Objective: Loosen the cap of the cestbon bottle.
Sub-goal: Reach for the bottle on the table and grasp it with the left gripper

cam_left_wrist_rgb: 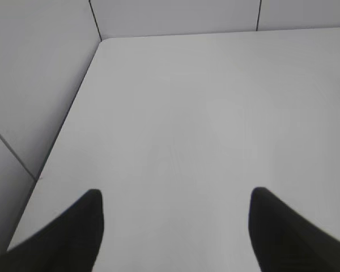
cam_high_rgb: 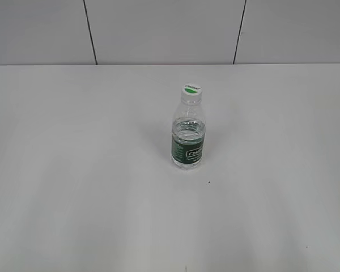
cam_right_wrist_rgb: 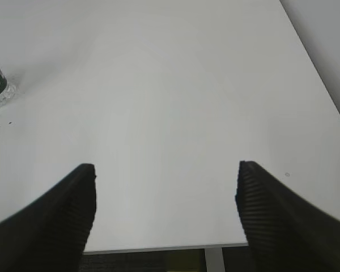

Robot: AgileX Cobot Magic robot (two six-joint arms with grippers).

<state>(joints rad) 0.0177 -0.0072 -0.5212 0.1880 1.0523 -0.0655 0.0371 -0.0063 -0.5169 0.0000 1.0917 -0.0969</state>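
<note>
I'm seeing the bottle (cam_high_rgb: 188, 136) standing mid-worktop (cam_high_rgb: 73, 170), cap (cam_high_rgb: 191, 92) on. Left pincer (cam_left_wrist_rgb: 175, 226) and right pincer (cam_right_wrist_rgb: 164, 209) are both gaping, holding nothing. Right wrist view is cropping the bottle to its base.

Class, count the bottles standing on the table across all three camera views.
1. The cestbon bottle stands upright near the table's middle, cap on; the right wrist view shows only its base at the left edge.

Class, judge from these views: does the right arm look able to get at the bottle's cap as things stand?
Probably yes. The right gripper is open and empty, the bottle stands upright alone on the table, and nothing covers the cap.
</note>
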